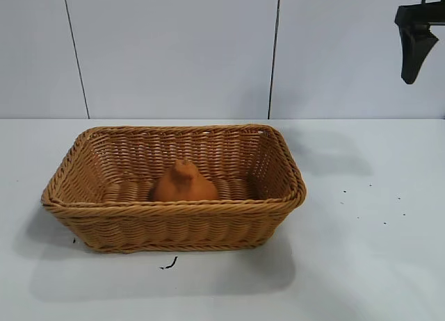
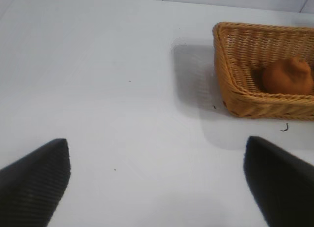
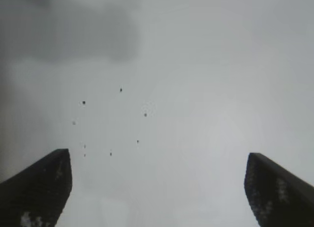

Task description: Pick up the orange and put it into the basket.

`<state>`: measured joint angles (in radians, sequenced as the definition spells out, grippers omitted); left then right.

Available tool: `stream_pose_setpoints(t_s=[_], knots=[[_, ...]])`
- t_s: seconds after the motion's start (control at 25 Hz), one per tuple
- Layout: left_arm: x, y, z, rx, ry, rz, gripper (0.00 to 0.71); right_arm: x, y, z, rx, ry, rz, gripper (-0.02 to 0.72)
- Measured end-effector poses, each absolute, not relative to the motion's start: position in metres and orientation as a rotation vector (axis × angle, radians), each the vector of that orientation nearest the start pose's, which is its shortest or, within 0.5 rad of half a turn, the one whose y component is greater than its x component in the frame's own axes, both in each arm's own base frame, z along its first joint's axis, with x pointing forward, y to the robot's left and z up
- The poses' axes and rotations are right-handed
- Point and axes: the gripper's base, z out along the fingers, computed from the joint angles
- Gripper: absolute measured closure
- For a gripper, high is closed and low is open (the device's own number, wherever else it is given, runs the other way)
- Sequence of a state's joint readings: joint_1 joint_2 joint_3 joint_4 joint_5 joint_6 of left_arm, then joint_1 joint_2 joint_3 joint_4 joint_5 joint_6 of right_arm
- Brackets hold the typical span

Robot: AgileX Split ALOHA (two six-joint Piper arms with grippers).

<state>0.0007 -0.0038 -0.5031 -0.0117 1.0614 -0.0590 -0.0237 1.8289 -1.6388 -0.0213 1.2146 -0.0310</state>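
We judged the task as good as done: the orange (image 1: 184, 183) sat on the floor of the basket (image 1: 69, 167), near the middle and close to the front wall, touching nothing but the weave. The right gripper (image 3: 158, 187) hung high at the right edge of the exterior view, well apart from the basket, its jaws spread wide with nothing between them; under it lay only bare table (image 3: 206, 89) with a few dark specks (image 3: 120, 90). The left gripper (image 2: 157, 183) was parked off to the side, aimed across the table toward the basket (near, but well short of it), jaws likewise wide and empty. All that seemed left was for the right arm to go to rest. We found no brand, label or writing anywhere; a small dark scrap (image 1: 169, 265) lay just in front of the basket.
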Motion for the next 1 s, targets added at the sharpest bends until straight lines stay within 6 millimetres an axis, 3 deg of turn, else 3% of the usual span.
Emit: stream_pose_setpoints(t_s=[0.04,0.08,0.12,0.24,0.32,0.4,0.64,0.72,0.76,0.88,0.92,1.0], knots=[[-0.006,-0.001,0.278,-0.06,2.038,-0.051,0.018,0.361,-0.01,0.295,-0.024,2.913,-0.04,0.01],[-0.006,-0.001,0.278,-0.06,2.038,-0.051,0.018,0.361,-0.01,0.295,-0.024,2.913,-0.04,0.01],[-0.006,-0.001,0.278,-0.06,2.038,-0.051,0.018,0.34,-0.01,0.283,-0.028,2.975,-0.037,0.01],[-0.006,-0.001,0.278,-0.06,2.038,-0.051,0.018,0.306,-0.009,0.283,-0.031,3.0,-0.036,0.01],[-0.006,-0.001,0.278,-0.06,2.038,-0.051,0.018,0.264,-0.008,0.292,-0.032,2.978,-0.032,0.008],[-0.006,-0.001,0.278,-0.06,2.038,-0.051,0.018,0.226,-0.007,0.282,-0.031,3.01,-0.026,0.008],[-0.006,-0.001,0.278,-0.06,2.038,-0.051,0.018,0.175,-0.005,0.276,-0.03,2.944,-0.026,0.008],[-0.006,-0.001,0.278,-0.06,2.038,-0.051,0.018,0.142,-0.004,0.272,-0.028,2.848,-0.022,0.008],[-0.006,-0.001,0.278,-0.06,2.038,-0.051,0.018,0.144,-0.003,0.271,-0.025,2.832,-0.014,0.008],[-0.006,-0.001,0.278,-0.06,2.038,-0.051,0.018,0.114,-0.002,0.264,-0.022,2.724,-0.011,0.008],[-0.006,-0.001,0.278,-0.06,2.038,-0.051,0.018,0.079,-0.001,0.26,-0.022,2.559,-0.008,0.008],[-0.006,-0.001,0.278,-0.06,2.038,-0.051,0.018,0.054,0.0,0.273,-0.024,2.368,-0.016,0.008]])
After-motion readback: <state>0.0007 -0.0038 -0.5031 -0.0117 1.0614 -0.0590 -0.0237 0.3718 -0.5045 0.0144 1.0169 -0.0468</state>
